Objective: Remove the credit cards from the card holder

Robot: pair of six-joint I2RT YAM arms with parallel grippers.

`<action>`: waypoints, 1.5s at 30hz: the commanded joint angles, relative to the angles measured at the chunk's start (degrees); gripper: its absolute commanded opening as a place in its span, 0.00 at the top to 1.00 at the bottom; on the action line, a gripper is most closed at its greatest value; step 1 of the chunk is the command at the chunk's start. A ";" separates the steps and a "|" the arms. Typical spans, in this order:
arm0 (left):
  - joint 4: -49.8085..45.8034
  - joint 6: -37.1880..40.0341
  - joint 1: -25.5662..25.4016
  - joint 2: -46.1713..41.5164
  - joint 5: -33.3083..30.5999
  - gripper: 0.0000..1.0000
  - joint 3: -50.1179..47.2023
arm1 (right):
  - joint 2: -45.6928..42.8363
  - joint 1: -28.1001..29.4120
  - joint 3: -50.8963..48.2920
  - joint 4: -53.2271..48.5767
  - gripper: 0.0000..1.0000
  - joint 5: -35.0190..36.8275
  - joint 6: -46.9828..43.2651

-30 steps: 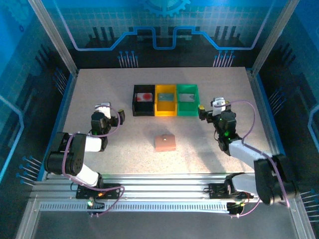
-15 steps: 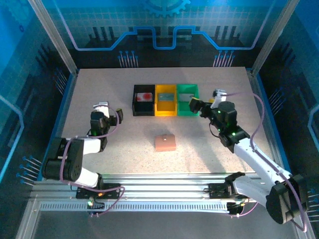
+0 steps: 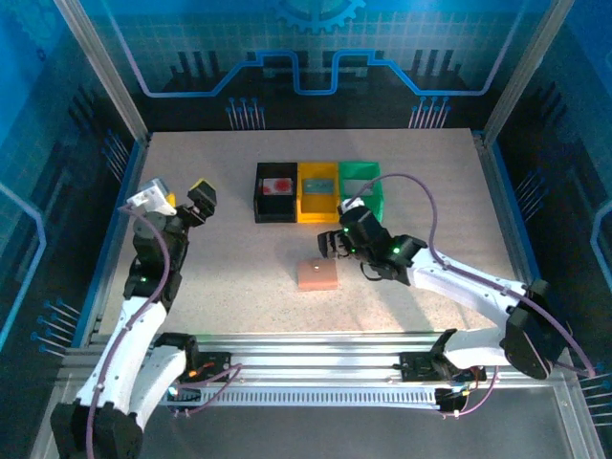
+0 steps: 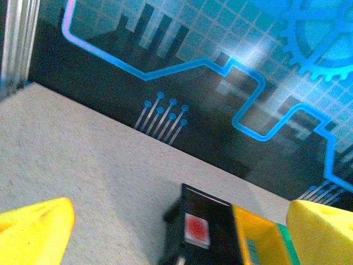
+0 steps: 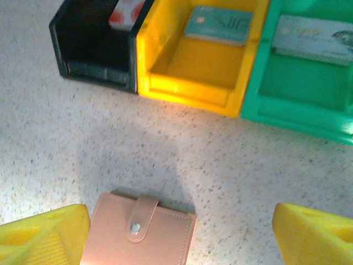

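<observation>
The card holder (image 3: 317, 275) is a salmon-pink wallet lying flat mid-table, its snap strap fastened (image 5: 139, 232). It is shut, so the credit cards are hidden. My right gripper (image 3: 334, 241) hovers just behind and above it, open. In the right wrist view the right gripper (image 5: 179, 237) straddles the wallet's right part, with the wallet close to the left fingertip (image 5: 47, 232). My left gripper (image 3: 177, 199) is raised at the left of the table, open and holding nothing. The left gripper (image 4: 176, 234) faces the back wall.
Three square bins stand in a row behind the wallet: black (image 3: 262, 194), yellow (image 3: 318, 207) and green (image 3: 368, 172). A white card with a red spot (image 5: 126, 12), a teal card (image 5: 219, 25) and a greyish card (image 5: 311, 33) lie in them. Bare tabletop surrounds the wallet.
My right arm has swung left from beside the green bin to just behind the card holder. My left arm has risen and pulled back toward the left edge.
</observation>
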 commanded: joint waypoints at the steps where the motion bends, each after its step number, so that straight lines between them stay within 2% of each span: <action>1: -15.78 -13.81 -0.29 -2.75 5.75 0.01 3.07 | 3.61 3.70 3.31 -6.39 0.17 1.53 3.13; 4: -20.73 -13.23 -0.42 -4.22 10.41 0.01 4.07 | 6.61 7.38 3.44 -7.10 0.21 2.67 4.93; 7: -24.83 -13.92 -1.59 -6.54 10.84 0.00 3.15 | 9.55 9.28 3.18 -6.45 0.25 2.57 6.42; 11: -30.90 -16.01 -5.26 -10.01 7.14 0.01 1.49 | 13.81 10.00 3.09 -4.71 0.30 0.04 7.19; 14: -35.04 -16.38 -8.49 -9.11 6.27 0.01 1.51 | 16.21 10.46 3.96 -4.49 0.33 -0.41 6.85; 21: -40.39 -18.94 -18.50 -9.72 -2.24 0.01 -1.73 | 18.68 9.86 5.98 -3.57 0.50 -3.08 5.78; 26: -42.14 -19.67 -23.25 -6.75 -5.56 0.01 -2.43 | 20.46 8.87 6.92 -4.14 0.54 -4.05 6.01; 33: -41.03 -21.18 -31.26 -1.28 -11.24 0.01 -2.74 | 22.81 5.03 7.36 -2.10 0.55 -11.14 7.16; 45: -38.31 -23.40 -42.30 6.28 -18.32 0.01 -2.74 | 25.90 2.38 7.89 -1.77 0.59 -10.80 7.73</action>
